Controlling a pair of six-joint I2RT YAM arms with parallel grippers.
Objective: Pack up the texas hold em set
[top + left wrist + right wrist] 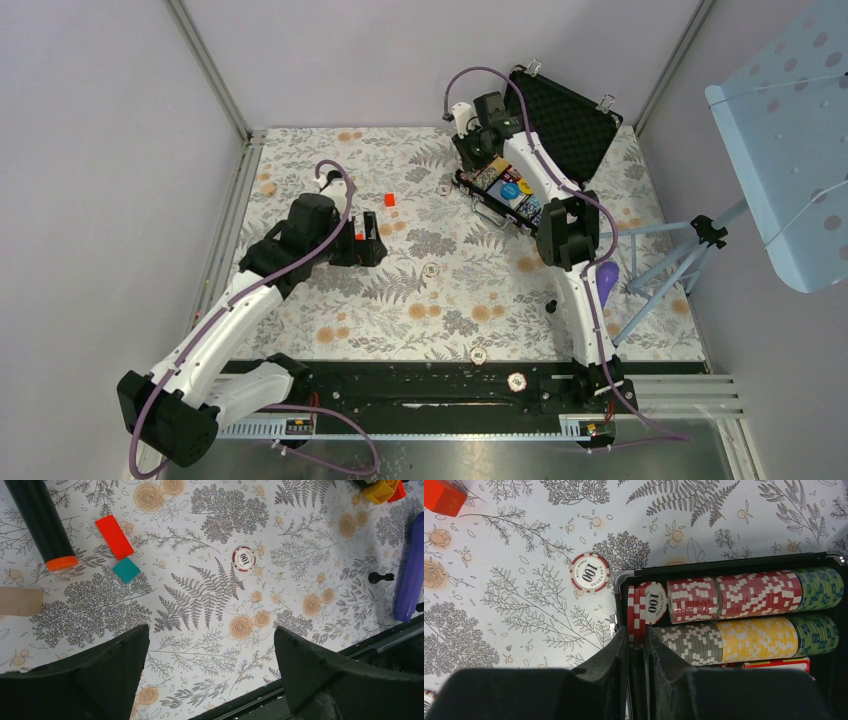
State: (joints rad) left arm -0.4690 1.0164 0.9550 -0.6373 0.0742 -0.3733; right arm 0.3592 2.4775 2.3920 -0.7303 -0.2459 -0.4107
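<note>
the poker case (pixel 570 120) lies open at the far right of the flowered surface (pixel 400 320), lid tipped back, as i watch from the overhead camera. my right arm reaches over the case's left end. on its wrist camera the right fingers (pixel 620 652) are drawn almost together, clamped on a few red-and-white chips (pixel 636 611). these stand on edge at the left end of the case's upper row, and the face turned outward reads 100. further along that row sit red chips (pixel 734 596), then green chips (pixel 824 587). the row below holds grey chips (pixel 686 642), yellow chips (pixel 756 640) and more green. a red-edged box (pixel 776 664) shows under that row; i cannot tell what it is. a loose chip (pixel 590 572) marked 100 lies flat on the surface just outside the case's left wall.

left of centre, the left fingers (pixel 112 662) hang wide apart above bare surface, gripping nothing. a second loose chip (pixel 244 558) lies flat beyond them. a red block (pixel 114 536) and a teal block (pixel 126 570) touch end to end, near a black microphone (pixel 42 522) with an orange tip. a purple object (pixel 412 565) lies at the right edge of that view. overhead, a third chip (pixel 478 354) rests at the surface's near edge and a fourth chip (pixel 516 381) sits on the black rail (pixel 400 385).
</note>
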